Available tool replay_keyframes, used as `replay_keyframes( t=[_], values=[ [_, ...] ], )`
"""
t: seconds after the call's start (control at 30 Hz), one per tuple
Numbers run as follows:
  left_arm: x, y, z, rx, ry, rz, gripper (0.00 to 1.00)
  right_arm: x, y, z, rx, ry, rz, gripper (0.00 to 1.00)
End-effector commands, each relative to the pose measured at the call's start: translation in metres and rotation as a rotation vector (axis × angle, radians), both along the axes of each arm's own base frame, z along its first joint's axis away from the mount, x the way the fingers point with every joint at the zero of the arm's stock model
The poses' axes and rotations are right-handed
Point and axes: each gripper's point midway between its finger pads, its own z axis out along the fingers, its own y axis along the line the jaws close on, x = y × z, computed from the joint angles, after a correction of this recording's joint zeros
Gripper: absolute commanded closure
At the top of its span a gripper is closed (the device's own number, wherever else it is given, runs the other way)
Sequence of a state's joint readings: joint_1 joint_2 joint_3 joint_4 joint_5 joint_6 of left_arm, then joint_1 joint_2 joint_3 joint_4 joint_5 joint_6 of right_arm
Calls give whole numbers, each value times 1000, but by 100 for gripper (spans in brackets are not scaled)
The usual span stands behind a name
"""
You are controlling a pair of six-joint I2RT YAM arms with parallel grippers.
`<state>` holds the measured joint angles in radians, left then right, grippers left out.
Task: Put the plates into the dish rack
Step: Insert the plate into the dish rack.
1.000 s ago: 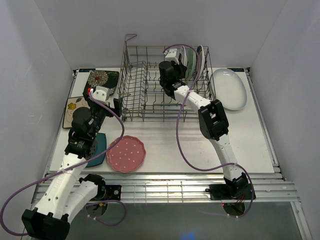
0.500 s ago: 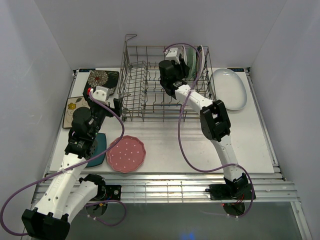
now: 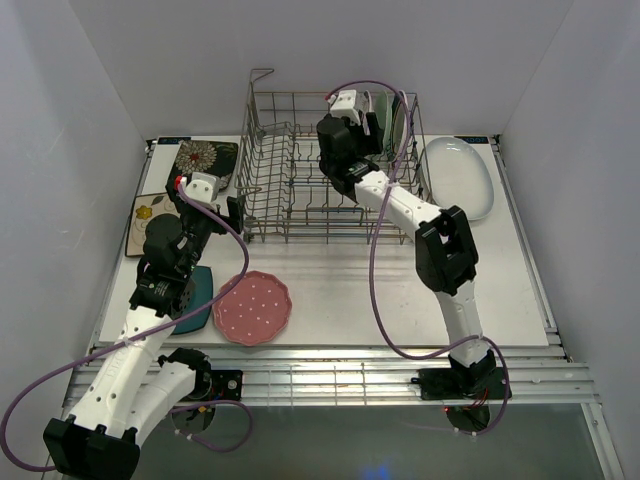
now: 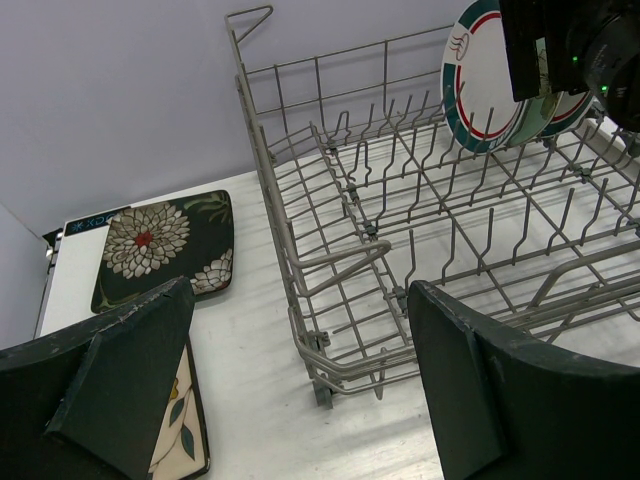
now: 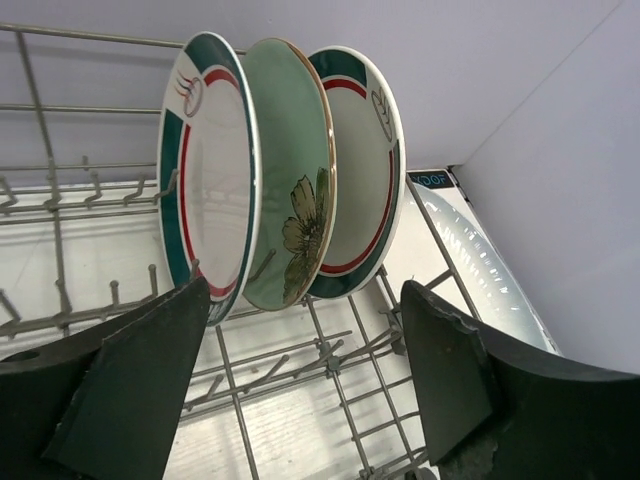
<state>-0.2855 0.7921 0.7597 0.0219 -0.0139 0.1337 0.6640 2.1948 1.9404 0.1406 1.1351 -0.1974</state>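
Right pincer [image 5: 305,320] open, empty, over dish rack [image 5: 60,250]. Three plates upright just ahead of its gap, upper centre of wrist view: green-rimmed plate [image 5: 205,170], mint floral plate [image 5: 290,170], second green-rimmed plate [image 5: 365,170]. Left pincer [image 4: 300,300] open, empty, facing rack corner. Pink dotted plate [image 3: 252,307] flat on desk [image 3: 340,290], lower left.

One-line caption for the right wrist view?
Open right end effector facing three plates standing upright together in the dish rack, oval plate beyond.

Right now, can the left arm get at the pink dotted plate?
Probably yes. The pink dotted plate lies flat and uncovered beside the left arm; the left claw is open and empty, but must fold back from the dish rack.
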Motion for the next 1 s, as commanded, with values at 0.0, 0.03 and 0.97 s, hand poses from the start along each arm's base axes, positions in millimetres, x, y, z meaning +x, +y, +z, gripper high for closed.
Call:
replay_keyframes(
  t=[0.0, 0.03, 0.97],
  values=[
    [-1, -3, -3, -5, 5, -14, 2, -16, 2, 43, 117, -80, 38, 17],
    [-2, -3, -2, -5, 3, -14, 2, -19, 6, 39, 120, -67, 60, 15],
    [22, 27, -18, 47, -11, 175, 2, -134, 31, 59, 535, -26, 434, 10]
  ],
)
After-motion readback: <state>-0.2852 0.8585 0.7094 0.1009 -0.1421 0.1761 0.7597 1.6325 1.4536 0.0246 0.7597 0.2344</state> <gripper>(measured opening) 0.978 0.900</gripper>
